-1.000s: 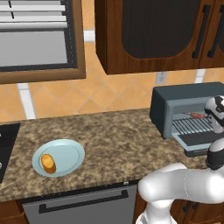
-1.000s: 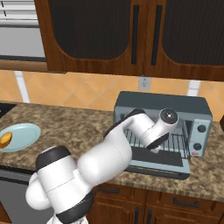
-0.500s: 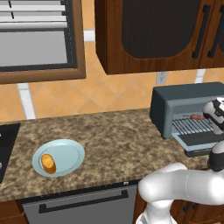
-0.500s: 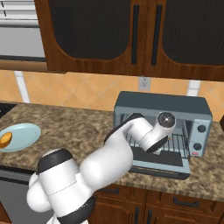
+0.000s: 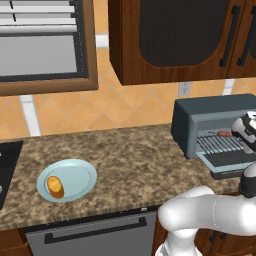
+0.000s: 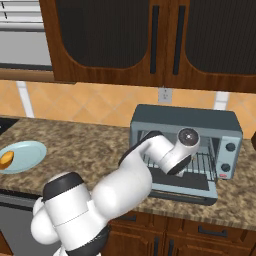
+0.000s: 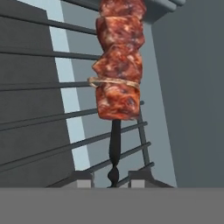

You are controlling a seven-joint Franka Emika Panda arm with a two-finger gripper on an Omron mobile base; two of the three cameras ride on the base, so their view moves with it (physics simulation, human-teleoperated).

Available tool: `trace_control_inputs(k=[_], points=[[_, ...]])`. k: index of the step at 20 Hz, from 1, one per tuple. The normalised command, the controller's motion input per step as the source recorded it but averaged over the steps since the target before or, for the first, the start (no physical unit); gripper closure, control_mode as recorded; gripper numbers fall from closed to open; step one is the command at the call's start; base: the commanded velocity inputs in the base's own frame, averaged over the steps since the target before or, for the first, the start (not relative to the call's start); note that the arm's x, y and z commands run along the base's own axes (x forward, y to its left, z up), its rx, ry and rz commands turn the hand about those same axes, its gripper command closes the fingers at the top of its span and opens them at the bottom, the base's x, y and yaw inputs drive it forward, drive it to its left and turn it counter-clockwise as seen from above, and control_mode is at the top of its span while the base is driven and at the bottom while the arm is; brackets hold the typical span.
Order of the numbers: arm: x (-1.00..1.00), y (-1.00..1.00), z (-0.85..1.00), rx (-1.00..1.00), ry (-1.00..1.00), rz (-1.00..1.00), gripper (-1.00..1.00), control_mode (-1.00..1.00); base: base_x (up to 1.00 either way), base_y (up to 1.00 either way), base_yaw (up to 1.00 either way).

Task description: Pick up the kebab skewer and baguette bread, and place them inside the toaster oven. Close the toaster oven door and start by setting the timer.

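- Slate-grey metal, boxy: one toaster oven [image 6: 185, 131] on the speckled granite counter [image 5: 130, 160], with the toaster oven door [image 6: 182, 186] dropped open and lying flat in front of it.
- One kebab skewer [image 7: 118, 65], red-brown chunks on a thin dark stick, lying on the wire rack [image 7: 52, 113] inside the oven; seen also as a small red streak at the back of the rack in the left base view [image 5: 223, 133].
- One baguette bread [image 5: 55, 186], golden-orange, resting in the pale blue plate [image 5: 80, 172] well apart from the oven, toward the counter's left (same loaf at the far left edge of the right base view [image 6: 6, 159]).
- Nothing else on the plate besides the loaf.
- Gripper [image 7: 113, 178] reached into the oven mouth, fingertips [image 7: 82, 178] parted with a narrow gap, the skewer's dark stick end sitting in that gap.
- Contact between pads and stick hard to judge from so close; possibly just released, possibly lightly pinched, so cannot say which.
- Meat chunks just beyond the fingertips, running away along the rack.
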Motion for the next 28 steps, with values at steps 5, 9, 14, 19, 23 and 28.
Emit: trace_control_inputs(k=[5,9,14,19,23,28], points=[[0.00,-0.20,-0.02,-0.01,-0.01,0.00,-1.00,-1.00,0.00,0.00,0.00],[0.00,-0.06,0.00,0.00,-0.03,0.01,-1.00,-1.00,0.00,0.00,0.00],[-0.01,-0.12,0.10,0.00,0.00,0.04,-1.00,-1.00,0.00,0.00,0.00],[-0.22,-0.03,0.20,0.00,0.00,0.04,-1.00,-1.00,0.00,0.00,0.00],[-0.24,0.00,0.26,0.00,0.00,0.01,-1.00,-1.00,0.00,0.00,0.00],[-0.68,0.50,0.40,0.02,0.00,-0.02,-1.00,-1.00,0.00,0.00,0.00]])
